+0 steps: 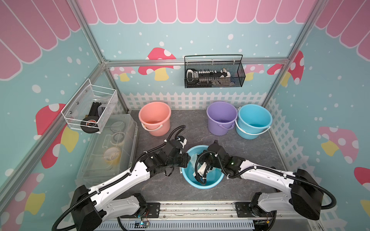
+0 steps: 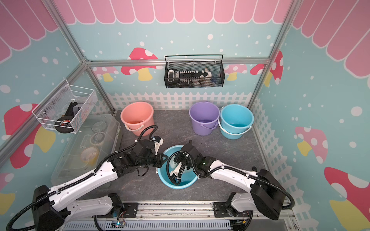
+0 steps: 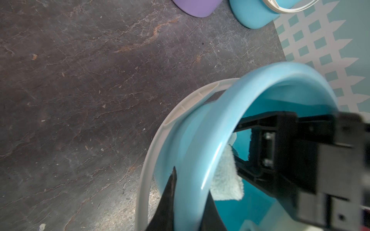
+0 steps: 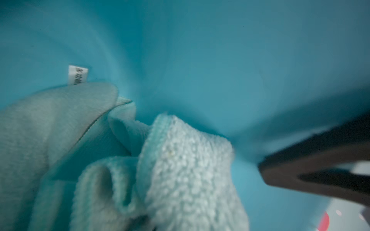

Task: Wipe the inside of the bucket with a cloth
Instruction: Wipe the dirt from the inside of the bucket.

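Both clenched: right gripper (image 3: 234, 143) pinches cloth (image 4: 184, 170), soft and limp I judge; left gripper (image 3: 190, 200) pins light, slick bucket (image 3: 260, 80) by its rim.

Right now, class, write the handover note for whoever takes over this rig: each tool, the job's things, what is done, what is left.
Left tool: shut on the rim of the near light blue plastic bucket.
Right tool: shut on the pale aqua fluffy cloth, inside that bucket.
Done: cloth gripped and in the bucket.
Left: wipe wall and floor; how much is already wiped cannot be told.
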### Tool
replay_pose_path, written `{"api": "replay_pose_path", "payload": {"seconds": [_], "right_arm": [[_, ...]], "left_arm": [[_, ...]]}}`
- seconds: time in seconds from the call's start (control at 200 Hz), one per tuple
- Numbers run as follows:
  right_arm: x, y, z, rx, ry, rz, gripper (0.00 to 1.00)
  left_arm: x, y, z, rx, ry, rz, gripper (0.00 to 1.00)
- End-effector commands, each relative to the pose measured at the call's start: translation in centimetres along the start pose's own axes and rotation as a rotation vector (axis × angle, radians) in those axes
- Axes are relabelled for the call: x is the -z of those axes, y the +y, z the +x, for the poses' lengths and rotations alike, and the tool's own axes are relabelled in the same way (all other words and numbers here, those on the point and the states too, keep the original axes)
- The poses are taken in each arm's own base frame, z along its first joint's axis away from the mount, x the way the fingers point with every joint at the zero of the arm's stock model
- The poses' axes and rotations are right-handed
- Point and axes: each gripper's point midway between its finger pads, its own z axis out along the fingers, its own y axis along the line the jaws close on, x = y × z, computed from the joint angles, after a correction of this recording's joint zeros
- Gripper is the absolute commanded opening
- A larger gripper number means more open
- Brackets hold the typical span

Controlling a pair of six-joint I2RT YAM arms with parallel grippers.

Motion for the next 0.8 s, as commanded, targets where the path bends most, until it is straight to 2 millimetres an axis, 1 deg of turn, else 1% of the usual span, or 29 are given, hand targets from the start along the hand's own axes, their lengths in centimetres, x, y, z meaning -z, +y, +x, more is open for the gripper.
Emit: {"api": "replay_pose_path", "payload": {"seconds": [0.0,0.08,0.235,0.32,0.375,0.47,0.515,0.655,0.725,0.796], "right_arm": [[-1.2,1.1,0.0,0.018,-0.010,-0.067,0.00],[-2.0,3.0,-0.9,0.003,-0.059,-0.164,0.00],[-2.4,5.3,-3.3,-0.096,-0.199,-0.332,0.00],[-2.0,6.1,-4.4,-0.136,-0.267,-0.410,0.00],[-1.8,6.2,-5.0,-0.158,-0.305,-0.448,0.00],[-1.4,5.7,-5.4,-0.183,-0.330,-0.457,0.00],[-1.3,5.4,-5.2,-0.184,-0.316,-0.444,0.00],[-0.4,3.8,-3.0,-0.141,-0.196,-0.354,0.00],[0.6,2.4,-1.9,-0.114,-0.141,-0.286,0.00],[1.8,1.2,-1.3,-0.091,-0.114,-0.238,0.00]], "left_arm": [[1.7,-2.6,-1.7,-0.033,-0.053,0.097,0.00],[1.8,-2.6,-1.8,-0.036,-0.058,0.098,0.00],[2.1,-2.7,-2.0,-0.043,-0.069,0.099,0.00],[2.1,-2.6,-1.9,-0.046,-0.068,0.098,0.00],[2.1,-2.6,-1.9,-0.046,-0.069,0.099,0.00],[2.1,-2.4,-1.8,-0.045,-0.072,0.088,0.00],[2.1,-2.2,-1.8,-0.045,-0.076,0.078,0.00],[2.0,-1.9,-1.7,-0.044,-0.073,0.066,0.00],[1.9,-1.8,-1.6,-0.043,-0.067,0.063,0.00],[1.7,-1.7,-1.5,-0.043,-0.064,0.060,0.00]]}}
